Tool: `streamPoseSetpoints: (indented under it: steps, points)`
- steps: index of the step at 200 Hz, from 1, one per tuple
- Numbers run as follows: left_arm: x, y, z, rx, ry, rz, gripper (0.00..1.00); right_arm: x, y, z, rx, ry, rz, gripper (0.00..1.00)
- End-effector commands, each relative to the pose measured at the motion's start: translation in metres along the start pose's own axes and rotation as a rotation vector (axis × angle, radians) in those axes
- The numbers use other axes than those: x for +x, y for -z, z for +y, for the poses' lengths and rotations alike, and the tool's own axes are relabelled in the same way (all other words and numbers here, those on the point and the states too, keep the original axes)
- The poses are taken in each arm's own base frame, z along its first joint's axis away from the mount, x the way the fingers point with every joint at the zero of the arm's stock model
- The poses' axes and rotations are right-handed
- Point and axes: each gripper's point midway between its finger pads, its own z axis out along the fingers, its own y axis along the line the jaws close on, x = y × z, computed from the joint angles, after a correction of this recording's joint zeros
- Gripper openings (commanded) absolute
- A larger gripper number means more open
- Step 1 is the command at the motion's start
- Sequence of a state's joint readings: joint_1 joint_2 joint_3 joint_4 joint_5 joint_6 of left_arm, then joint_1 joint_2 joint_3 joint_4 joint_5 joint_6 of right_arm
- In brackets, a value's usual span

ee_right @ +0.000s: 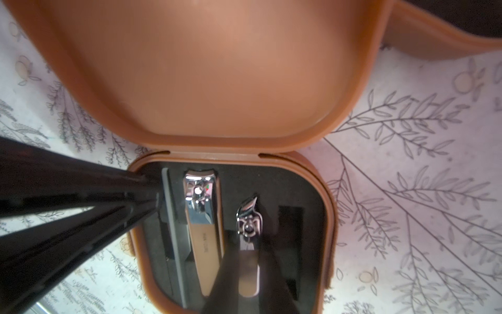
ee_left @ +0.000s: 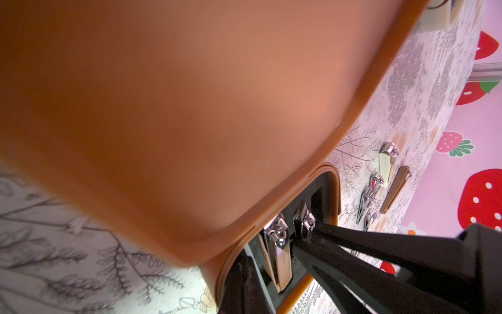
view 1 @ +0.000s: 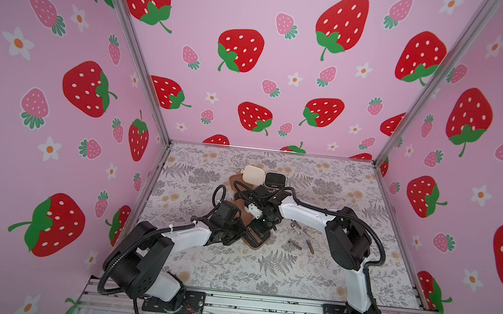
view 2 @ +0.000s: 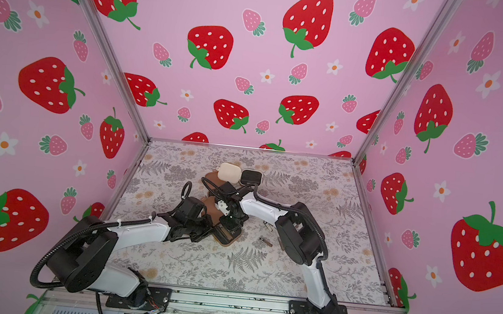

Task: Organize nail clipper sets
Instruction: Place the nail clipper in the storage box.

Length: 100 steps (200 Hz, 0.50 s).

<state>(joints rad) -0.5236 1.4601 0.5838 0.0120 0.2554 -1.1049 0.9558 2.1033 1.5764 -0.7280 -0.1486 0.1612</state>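
Your right claw (ee_right: 245,258) gripped a small silvery metal clipper (ee_right: 247,217) at the black slotted insert (ee_right: 288,190) of the open brown rounded-square case (ee_right: 324,217). A larger clipper (ee_right: 202,217) lay in its slot. Your left claw (ee_right: 153,193), closed, touched the insert's corner. The left wrist view, unlike the right one, showed loose metal tools (ee_left: 388,163) beside the case.

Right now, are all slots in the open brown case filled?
No, in the right wrist view one slot in the case, beside the small clipper, is bare black.
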Motion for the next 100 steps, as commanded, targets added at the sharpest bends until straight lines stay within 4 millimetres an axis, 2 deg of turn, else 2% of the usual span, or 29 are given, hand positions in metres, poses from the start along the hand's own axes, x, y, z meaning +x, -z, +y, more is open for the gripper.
streamPoseSetpoints:
  steps: [1, 59, 100]
  points:
    - [0.016, -0.004, 0.038, -0.120, 0.049, 0.053, 0.00, 0.010, -0.013, -0.015, 0.080, -0.005, 0.055, 0.13]
    - [0.016, -0.004, 0.038, -0.120, 0.051, 0.054, 0.00, 0.022, -0.026, -0.032, 0.163, -0.007, 0.100, 0.13]
    - [0.017, -0.003, 0.039, -0.119, 0.054, 0.051, 0.00, 0.039, -0.045, -0.042, 0.212, -0.041, 0.141, 0.12]
